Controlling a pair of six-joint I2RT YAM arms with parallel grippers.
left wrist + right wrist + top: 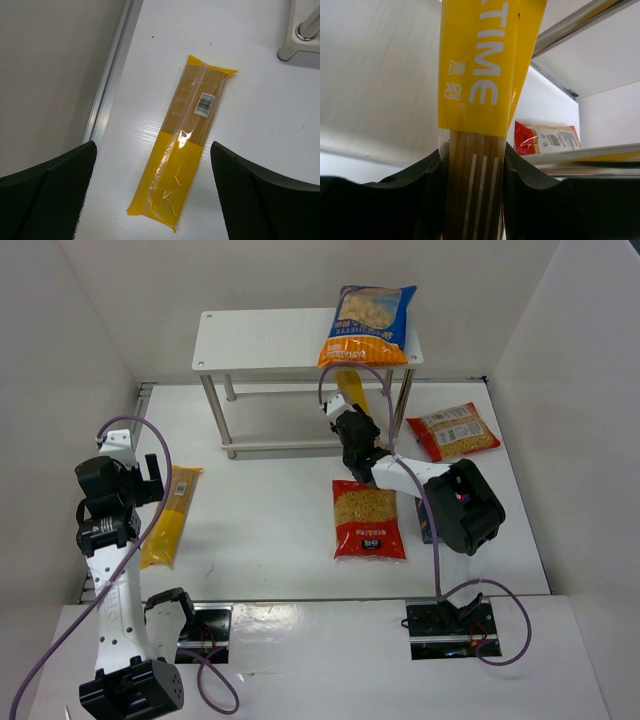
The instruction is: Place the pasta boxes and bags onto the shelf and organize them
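The white two-tier shelf stands at the back. A blue-and-orange bag lies on its top tier at the right end. My right gripper is shut on a long yellow spaghetti bag, whose far end reaches under the top tier; in the right wrist view the bag sits pinched in the gripper. My left gripper is open above the second yellow spaghetti bag, which lies flat on the table between the wide-apart fingers. The dark blue box is hidden.
A red bag lies at mid-table beside the right arm. An orange-red white-labelled bag lies to the right of the shelf and shows in the right wrist view. A shelf leg stands beyond the left bag. White walls enclose the table.
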